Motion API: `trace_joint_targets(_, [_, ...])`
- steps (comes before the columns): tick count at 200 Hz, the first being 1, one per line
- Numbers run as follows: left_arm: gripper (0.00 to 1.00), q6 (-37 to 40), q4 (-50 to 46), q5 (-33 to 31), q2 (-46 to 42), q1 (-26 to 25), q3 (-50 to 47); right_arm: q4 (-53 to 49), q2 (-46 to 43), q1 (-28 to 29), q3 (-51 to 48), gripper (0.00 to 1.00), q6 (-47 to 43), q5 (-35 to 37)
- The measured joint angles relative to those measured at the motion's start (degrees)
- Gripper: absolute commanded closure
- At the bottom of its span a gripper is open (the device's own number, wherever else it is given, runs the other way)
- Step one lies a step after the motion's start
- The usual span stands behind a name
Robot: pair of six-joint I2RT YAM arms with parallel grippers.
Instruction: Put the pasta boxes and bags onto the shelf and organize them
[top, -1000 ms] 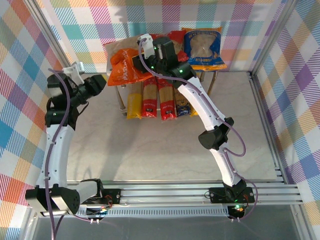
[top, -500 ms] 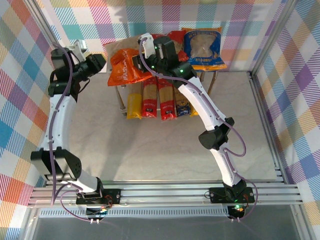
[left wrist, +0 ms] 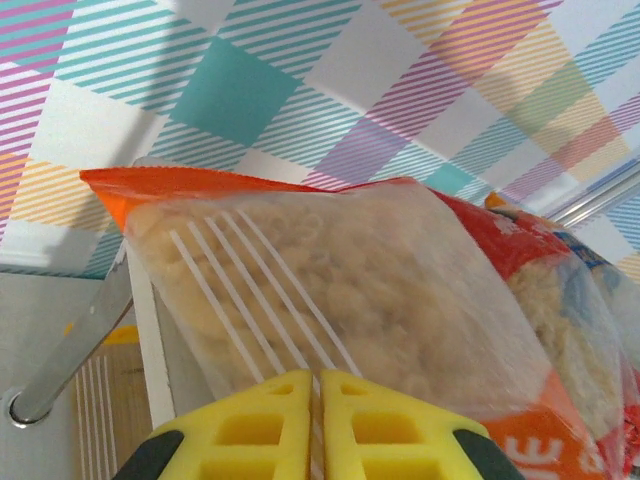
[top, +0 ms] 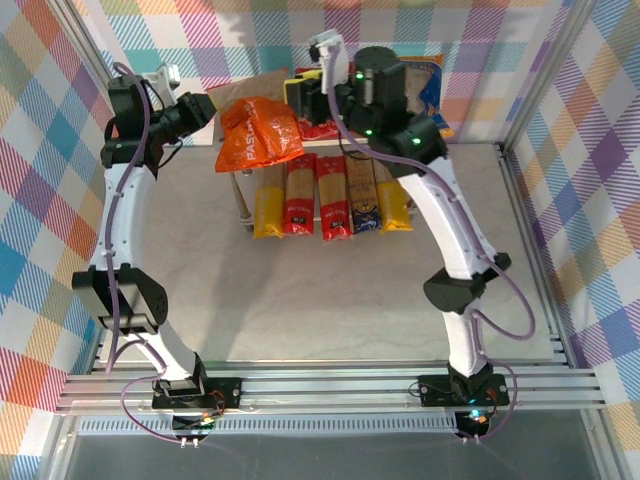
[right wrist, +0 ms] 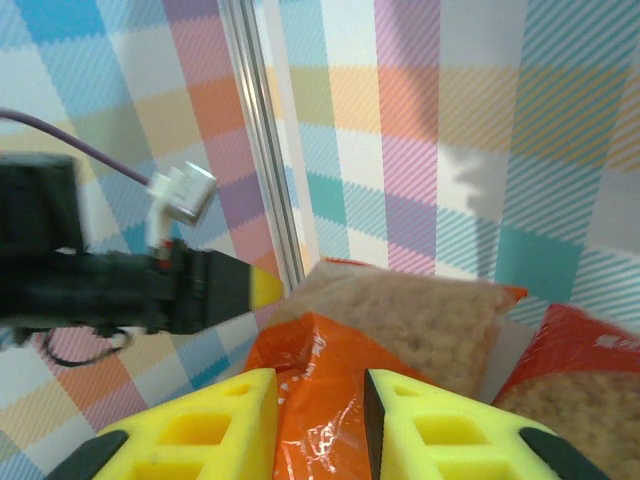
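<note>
One orange bag (top: 258,135) lies at the left of the shelf (top: 243,200) top; likely light, soft, slippery film, best pinched at a sealed edge; left end effector (left wrist: 316,385) closed against it, grip unclear; right end effector (right wrist: 318,385) hovers part-open, empty.

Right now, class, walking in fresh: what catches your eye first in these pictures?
The bright orange bag sits on the left of the shelf top, with the left tool shut just beside it. Beneath that top, the pasta boxes lie side by side in a row, ringed by loud plaid walls.
</note>
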Motion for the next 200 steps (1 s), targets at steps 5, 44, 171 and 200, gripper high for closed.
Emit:
trace_joint_targets(5, [0.89,0.0,-0.2,0.1,0.8,0.0,0.6,-0.1,-1.6,0.0,-1.0,0.69,-0.1,0.0])
trace_joint_targets(44, [0.89,0.4,-0.9,1.5,5.4,0.0,4.4,-0.5,-14.0,0.4,-11.6,0.68,-1.2,0.0])
trace_joint_targets(171, [0.85,3.2,-3.7,-4.0,10.9,-1.9,12.2,1.0,-30.4,0.7,-39.7,0.61,-3.3,10.6])
trace_joint_targets(200, [0.80,3.6,-4.0,-7.0,6.9,-1.1,8.1,0.9,-33.4,0.6,-43.3,0.60,-3.7,14.1])
